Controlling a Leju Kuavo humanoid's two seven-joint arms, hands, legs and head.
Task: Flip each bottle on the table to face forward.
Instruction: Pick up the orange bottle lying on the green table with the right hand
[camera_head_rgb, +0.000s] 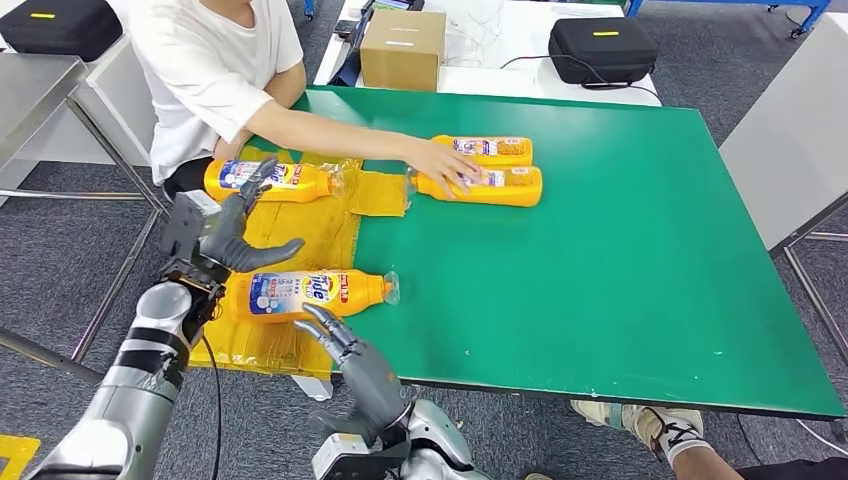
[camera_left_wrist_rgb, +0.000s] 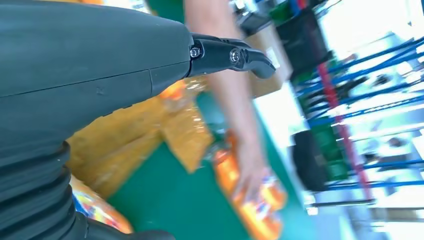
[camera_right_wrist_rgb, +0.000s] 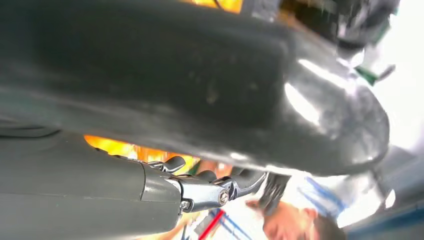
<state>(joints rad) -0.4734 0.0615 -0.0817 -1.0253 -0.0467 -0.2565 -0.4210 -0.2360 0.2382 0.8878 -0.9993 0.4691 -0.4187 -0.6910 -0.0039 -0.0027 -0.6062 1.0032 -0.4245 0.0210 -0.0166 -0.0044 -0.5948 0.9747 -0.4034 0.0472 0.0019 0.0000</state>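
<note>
Green table (camera_head_rgb: 620, 260), with yellow plastic wrap (camera_head_rgb: 300, 225) spread over its near-left corner.

Item one: yellow dish-soap bottle (camera_head_rgb: 315, 293), lying on its side on the wrap at the front edge, printed label up, clear cap toward the table's middle. We see our left hand (camera_head_rgb: 235, 235) above its base end, fingers spread, grasping nothing. Our right hand (camera_head_rgb: 350, 355) rises at the table's front edge just below this bottle, fingers loosely apart, grasping nothing; whether a fingertip touches the bottle we cannot tell.

Item two: second bottle (camera_head_rgb: 268, 181), on its side at the far-left edge of the wrap, partly behind our left hand's fingers.

Items three and four: two bottles (camera_head_rgb: 495, 170) side by side near the far-middle of the table. A person's hand (camera_head_rgb: 445, 165) rests on the nearer one.

Beyond the table: a cardboard box (camera_head_rgb: 402, 48) and a black case (camera_head_rgb: 602, 48) on a white surface.
</note>
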